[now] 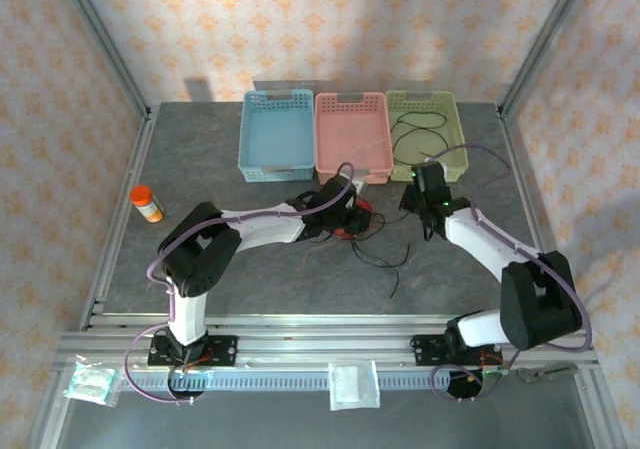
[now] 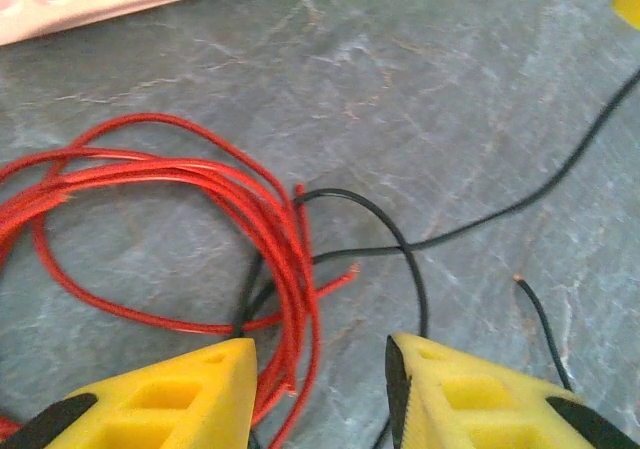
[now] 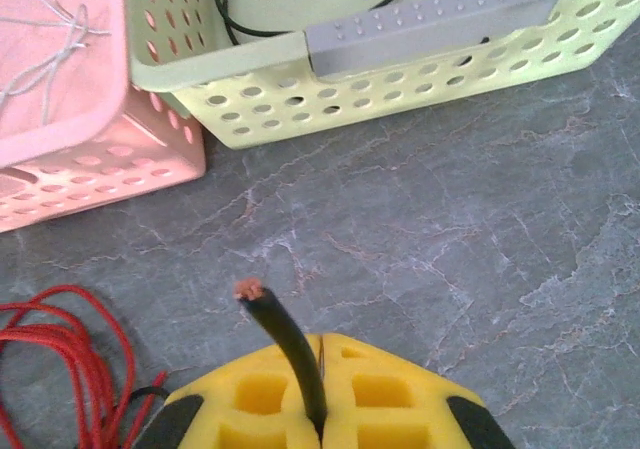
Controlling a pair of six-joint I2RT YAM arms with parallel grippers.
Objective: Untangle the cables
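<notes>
A red cable (image 2: 150,169) lies coiled in loose loops on the grey table, with a thin black cable (image 2: 400,239) crossing through it. My left gripper (image 2: 320,369) hangs open right over the tangle, and several red strands run between its yellow fingers, close to the left one. In the top view this gripper (image 1: 350,219) sits just in front of the pink basket. My right gripper (image 3: 320,344) is shut on the black cable's end (image 3: 275,319), whose copper tip sticks out past the fingertips. It hovers near the green basket (image 1: 455,129).
Three baskets stand in a row at the back: blue (image 1: 275,99), pink (image 1: 350,99) with a pale wire (image 3: 40,29) inside, and green with a black cable (image 1: 420,134) inside. An orange bottle (image 1: 147,203) stands at the left. Black cable trails across the table (image 1: 385,259).
</notes>
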